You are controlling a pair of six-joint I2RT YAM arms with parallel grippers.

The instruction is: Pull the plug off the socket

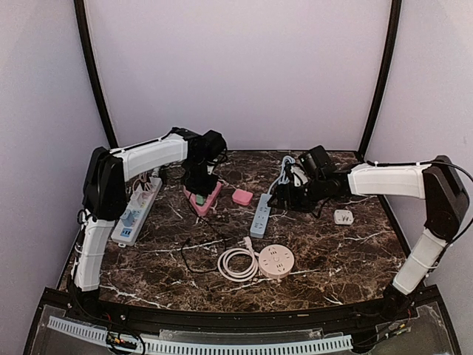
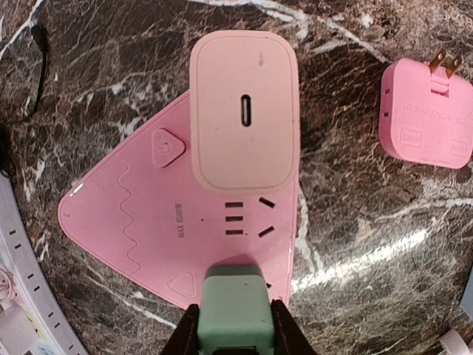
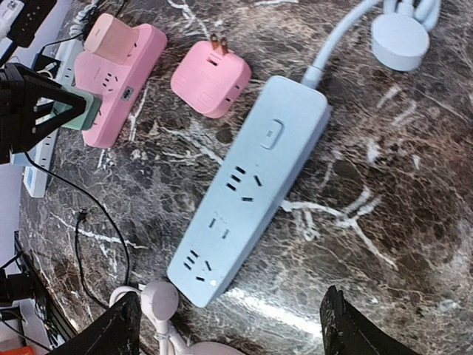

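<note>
Holding the small mint-green plastic plug by its two flat sides, the left gripper is closed on it, with one finger on each side. The plug sits at the near corner of the pink triangular plastic socket block, which lies flat on the dark marble tabletop. A bigger pale pink charger cube stands in the same block, at the other end from the plug.

I judge the plug to be light, stiff and a little smooth, so the fingers could slide off if the hold is too high. A low hold near its base looks safer. The block seems light too and may lift together with the plug, because nothing presses it down.

The right gripper hangs wide open above the long pale blue power strip, holding nothing and well apart from the pink block.
</note>
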